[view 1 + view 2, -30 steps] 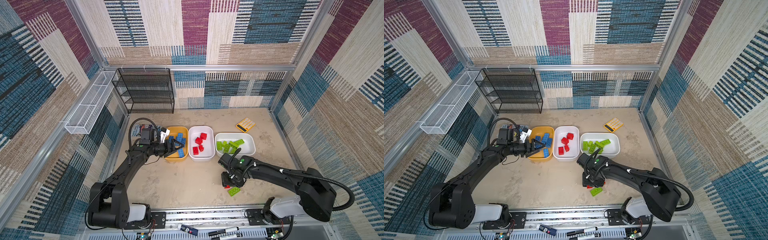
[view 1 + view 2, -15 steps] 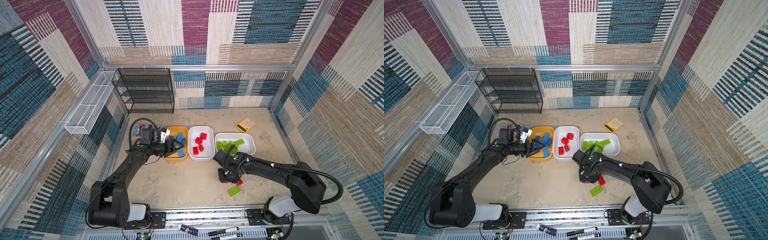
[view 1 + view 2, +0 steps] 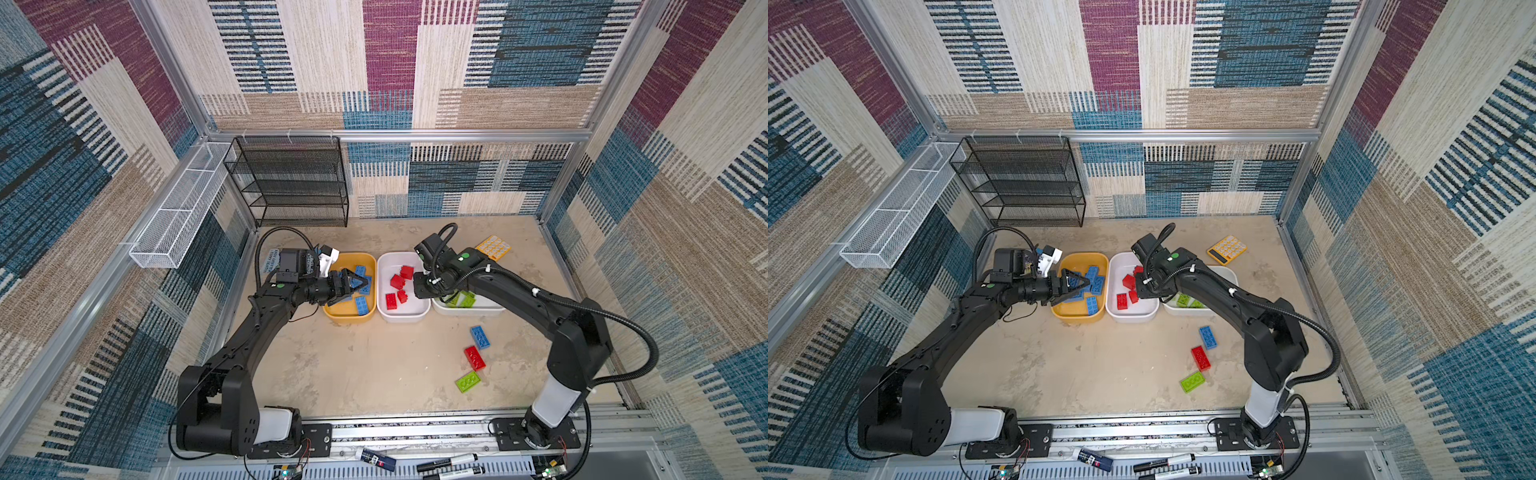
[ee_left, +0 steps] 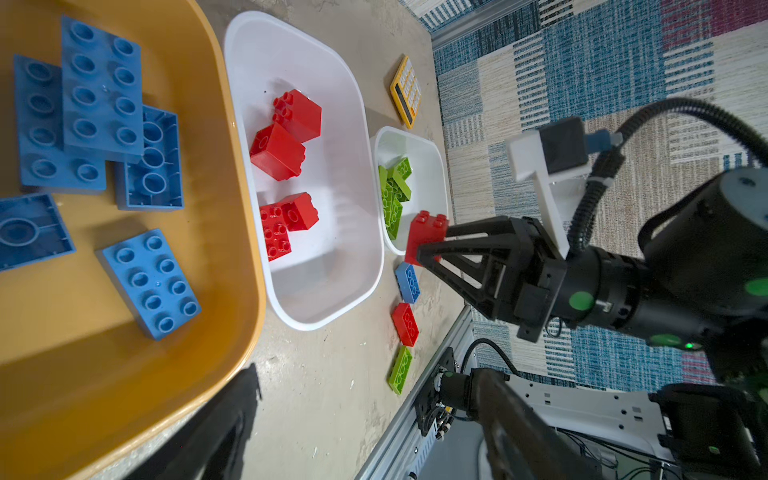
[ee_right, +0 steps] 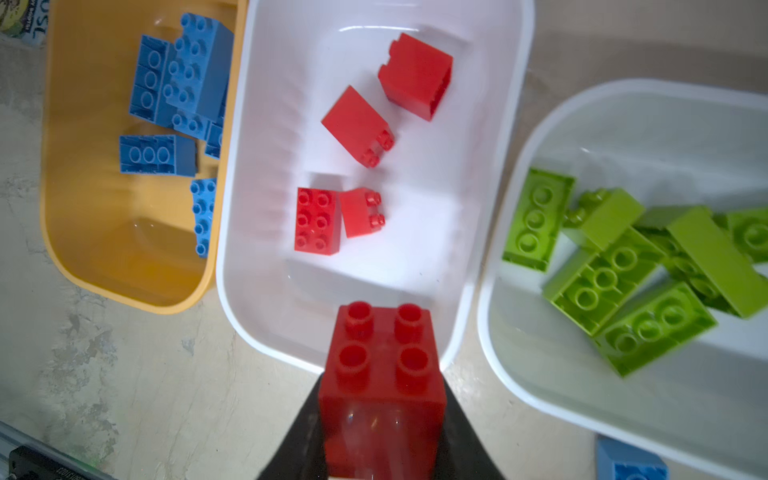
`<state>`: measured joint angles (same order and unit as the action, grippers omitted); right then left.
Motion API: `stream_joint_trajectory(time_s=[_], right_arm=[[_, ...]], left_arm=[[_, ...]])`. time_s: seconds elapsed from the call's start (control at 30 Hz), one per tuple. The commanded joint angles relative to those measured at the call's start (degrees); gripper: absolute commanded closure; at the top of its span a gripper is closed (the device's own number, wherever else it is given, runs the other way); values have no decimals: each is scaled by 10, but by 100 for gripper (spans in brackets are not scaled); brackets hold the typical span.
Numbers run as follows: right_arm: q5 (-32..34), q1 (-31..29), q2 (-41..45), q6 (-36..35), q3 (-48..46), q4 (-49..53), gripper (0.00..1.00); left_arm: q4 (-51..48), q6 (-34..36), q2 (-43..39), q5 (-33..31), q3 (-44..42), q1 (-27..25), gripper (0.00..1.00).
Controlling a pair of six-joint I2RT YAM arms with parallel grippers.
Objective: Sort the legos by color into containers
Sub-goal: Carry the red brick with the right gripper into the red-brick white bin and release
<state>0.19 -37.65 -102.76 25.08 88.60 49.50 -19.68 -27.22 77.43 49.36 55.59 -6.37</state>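
- right wrist view: the right gripper [image 5: 380, 440] is clamped on a short red brick [image 5: 382, 365], studs toward the camera, with a black finger pressed against each side of it.
- that brick hangs above the rim of the middle white tub [image 5: 386, 278], at the end of the tub nearest the robot's base and on the side toward the other white tub [image 5: 623, 124].
- four red bricks [image 5: 318, 220] lie on the middle tub's floor. two of them are touching, and the other two sit a little further in.
- lime green bricks [image 5: 623, 282] are heaped in the other white tub, and blue bricks [image 5: 183, 83] lie in the mustard tub [image 5: 104, 249].
- in a top view the left gripper [image 3: 353, 286] hovers over the mustard tub, jaws spread wide with nothing between them.
- on the tabletop [image 3: 353, 365], in front of the tubs on the right, three bricks lie close together in a row: a loose blue brick [image 3: 480, 336], a loose red brick [image 3: 474, 357] and a loose green brick [image 3: 468, 381].
- a yellow calculator [image 3: 493, 247] lies flat behind the tub of green bricks.
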Motion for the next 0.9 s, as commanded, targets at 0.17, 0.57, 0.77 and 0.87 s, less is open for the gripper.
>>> stream_joint_trajectory(time_s=[0.17, 0.57, 0.77, 0.87], right_arm=[[58, 17, -124, -63, 93, -21, 75], [58, 21, -199, -87, 156, -33, 46], [46, 21, -127, -78, 141, 3, 30], [35, 21, -56, -50, 86, 28, 30]], left_arm=[[-13, 9, -32, -20, -17, 2, 16], [-12, 15, -47, -28, -35, 3, 16], [-13, 17, -38, -22, -29, 3, 16], [0, 5, -33, -9, -31, 2, 16]])
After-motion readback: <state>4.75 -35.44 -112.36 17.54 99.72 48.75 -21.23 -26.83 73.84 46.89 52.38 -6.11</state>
